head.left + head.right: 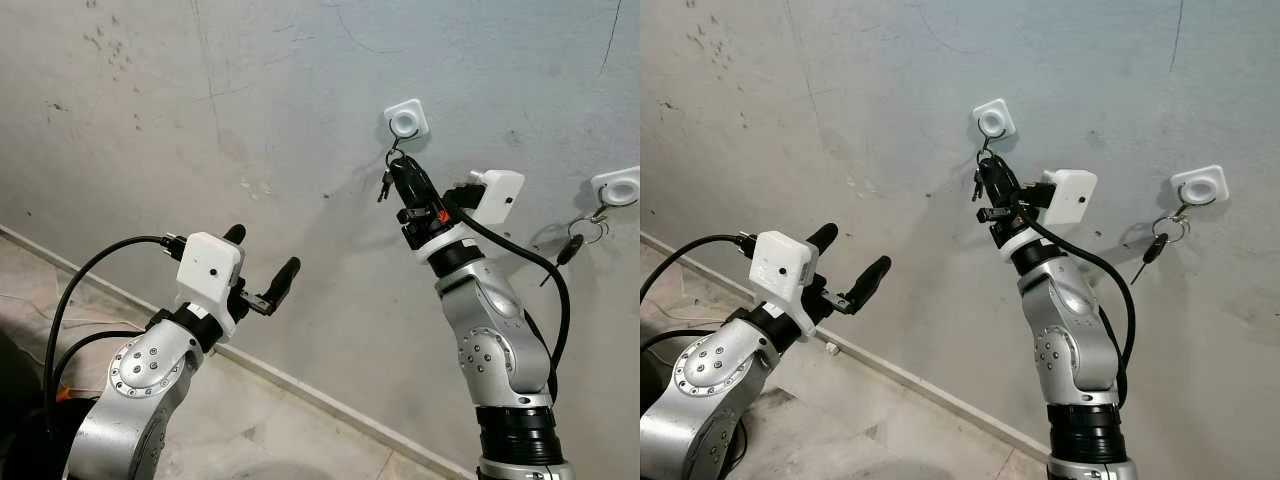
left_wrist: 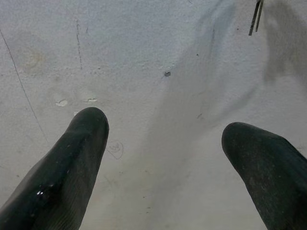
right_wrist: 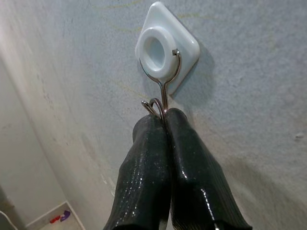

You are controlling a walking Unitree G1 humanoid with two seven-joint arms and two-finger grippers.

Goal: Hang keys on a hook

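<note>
Keys at the hook
Right gripper (image 3: 163, 125), fingers pinched on the ring of the small dark keys (image 1: 385, 183), meets the white square wall hook (image 3: 165, 50); next, seat the ring and release. Left gripper (image 1: 262, 270) idles open.

Two hook mounts sit on the wall (image 1: 200, 100): one hook (image 1: 406, 122) directly above the right end effector (image 1: 404, 172), the second hook (image 1: 617, 188) to its right with a key ring (image 1: 578, 236) hanging from it. Keys (image 1: 385, 182) hang just below the first hook, beside the right end effector's tips. The left end effector (image 1: 262, 265) hovers well to the left, lower, above the floor (image 1: 250, 420).
</note>
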